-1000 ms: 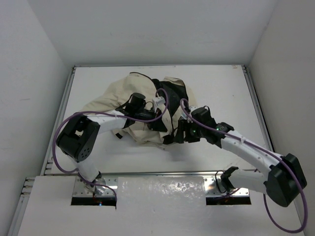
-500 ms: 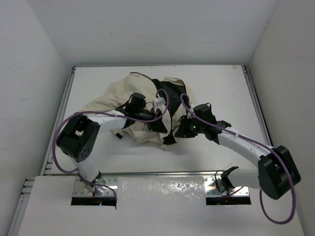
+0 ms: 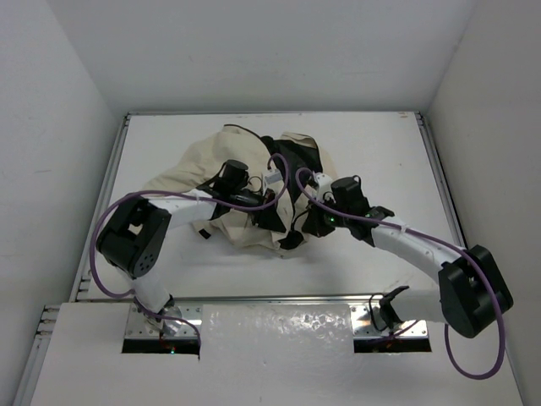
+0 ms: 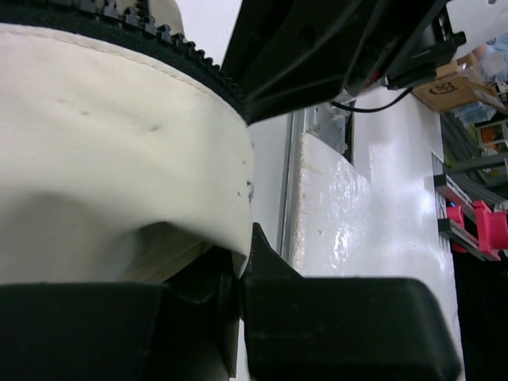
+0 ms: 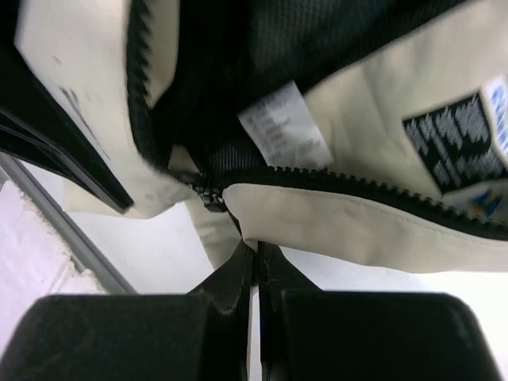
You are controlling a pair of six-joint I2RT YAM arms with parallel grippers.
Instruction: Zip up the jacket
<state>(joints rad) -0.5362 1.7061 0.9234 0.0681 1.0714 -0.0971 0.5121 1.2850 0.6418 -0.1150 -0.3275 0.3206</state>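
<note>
The cream-beige jacket [image 3: 207,165] lies crumpled mid-table, its black lining [image 3: 296,161] showing. My left gripper [image 3: 269,216] is shut on the jacket's cream hem [image 4: 119,159], just under a row of black zipper teeth [image 4: 159,40]; its fingertips [image 4: 240,266] pinch the fabric edge. My right gripper [image 3: 309,223] sits close by on the right. In the right wrist view the zipper slider [image 5: 208,194] is at the bottom end of the teeth [image 5: 373,190], and a dark pull strip runs from it down into my shut right gripper [image 5: 255,255].
A white care label [image 5: 274,127] and a black patch [image 5: 456,147] are sewn inside the jacket. Part of the left arm [image 5: 55,127] crosses the right wrist view. The white table [image 3: 380,152] has raised rails [image 3: 106,194] along its sides; both arm bases stand at the near edge.
The right gripper moved slightly at the jacket's zipper end and went from open to shut there. The left arm and its grip stayed still.
</note>
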